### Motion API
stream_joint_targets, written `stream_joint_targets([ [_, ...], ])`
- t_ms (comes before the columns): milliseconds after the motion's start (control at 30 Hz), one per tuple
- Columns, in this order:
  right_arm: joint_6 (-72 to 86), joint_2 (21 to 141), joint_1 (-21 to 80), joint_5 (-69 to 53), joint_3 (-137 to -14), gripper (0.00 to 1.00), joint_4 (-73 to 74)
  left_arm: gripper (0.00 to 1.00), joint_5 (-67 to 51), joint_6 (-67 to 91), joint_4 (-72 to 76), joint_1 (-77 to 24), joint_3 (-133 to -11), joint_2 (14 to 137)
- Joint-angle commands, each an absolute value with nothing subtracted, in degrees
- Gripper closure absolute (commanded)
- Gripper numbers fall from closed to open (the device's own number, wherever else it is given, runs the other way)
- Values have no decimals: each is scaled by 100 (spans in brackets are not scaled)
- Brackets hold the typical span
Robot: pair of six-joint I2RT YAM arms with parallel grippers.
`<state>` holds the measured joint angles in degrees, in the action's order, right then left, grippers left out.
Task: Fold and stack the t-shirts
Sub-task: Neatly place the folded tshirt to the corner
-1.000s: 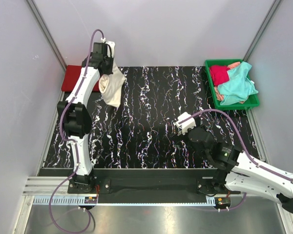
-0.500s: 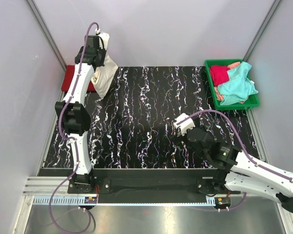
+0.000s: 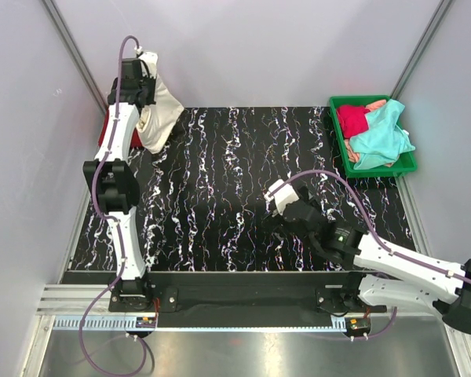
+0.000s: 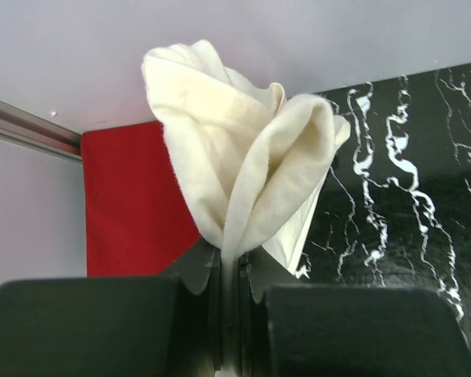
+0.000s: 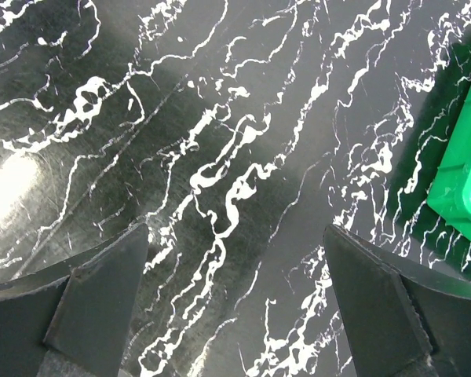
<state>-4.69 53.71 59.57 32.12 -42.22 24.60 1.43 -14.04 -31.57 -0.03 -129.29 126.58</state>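
At the far left corner of the black marbled table [image 3: 235, 181], the left gripper [image 4: 229, 263] was raised, its jaws clamped on a bunched fold of the cream-white t-shirt [image 4: 243, 149], which hung above the red t-shirt [image 4: 133, 204] lying flat at the table's edge. The right gripper [image 5: 235, 228] hovered over the tabletop near its centre, jaws spread wide apart. The teal t-shirt [image 3: 381, 137] and crimson t-shirt [image 3: 352, 119] lay heaped in the green tray [image 3: 349, 100] at the far right corner.

Bunched cream-white t-shirt [image 3: 163, 116] aloft by flat red one [image 4: 133, 204] (far-left corner); teal one [image 3: 381, 140], crimson one [image 3: 351, 119] crumpled far-right
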Motion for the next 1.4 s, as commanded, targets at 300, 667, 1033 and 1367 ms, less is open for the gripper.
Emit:
stream_joint_targets([
  [300,-272,6152,5897,3401,-4843,0,1872,100,-352,-528,-1574,624,-13184,13051],
  [667,-193,6600,5801,3375,-5010,0,1758,100,-238,-18,-1003,949,-13140,13526],
  [1033,-202,6864,5608,3217,-5142,0,1758,100,518,307,-344,1142,-12841,13763],
  [1367,-220,7049,5388,3024,-5265,0,1732,100,642,554,-308,1283,-12903,13878],
])
